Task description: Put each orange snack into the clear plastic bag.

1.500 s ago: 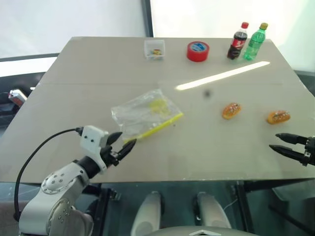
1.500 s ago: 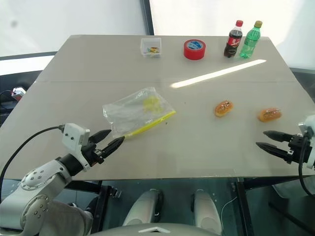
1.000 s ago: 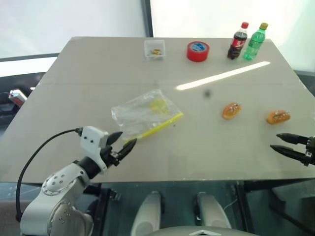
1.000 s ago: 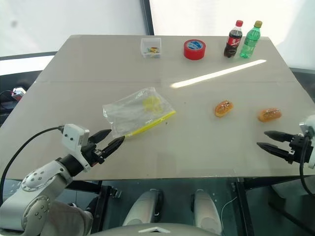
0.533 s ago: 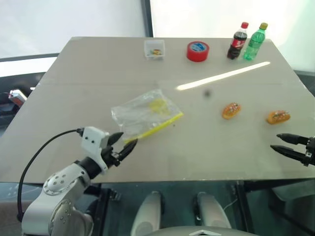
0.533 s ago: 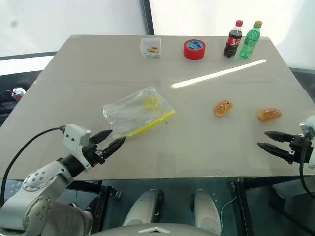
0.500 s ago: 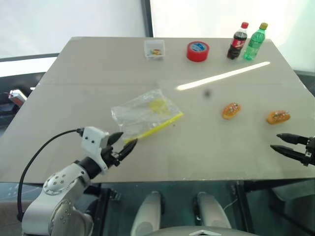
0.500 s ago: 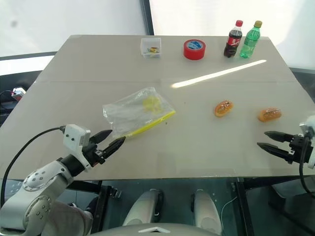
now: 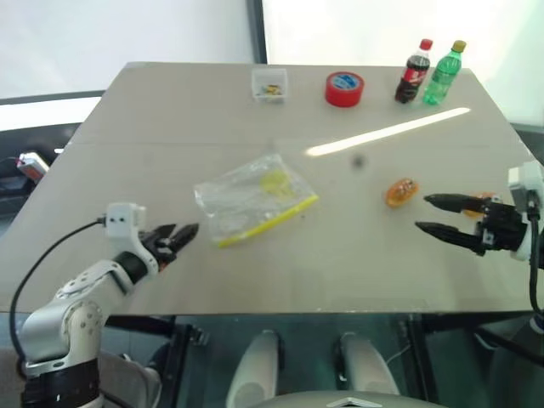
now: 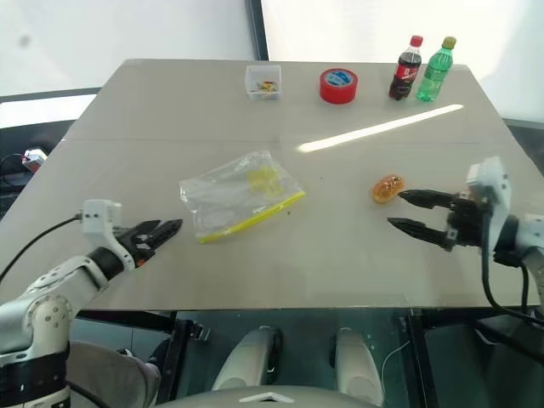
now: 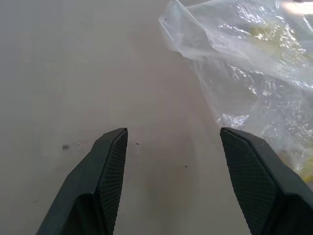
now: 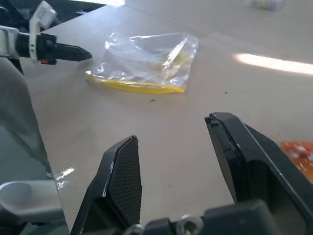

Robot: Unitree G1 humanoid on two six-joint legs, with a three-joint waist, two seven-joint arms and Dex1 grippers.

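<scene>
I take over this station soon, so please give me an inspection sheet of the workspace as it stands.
Surface: beige table, streak of glare across it.
Job's things: crinkly clear plastic bag with yellow strip lies flat; one oval orange snack beside the right fingertips, the second orange snack partly hidden behind the right gripper.
Clutter: red tape roll, dark cola bottle, green bottle, small clear box along the far edge.
Grippers: left gripper open, empty, beside the bag; right gripper open, empty.
Cables: black cable on left arm.
Surroundings: white wall.
</scene>
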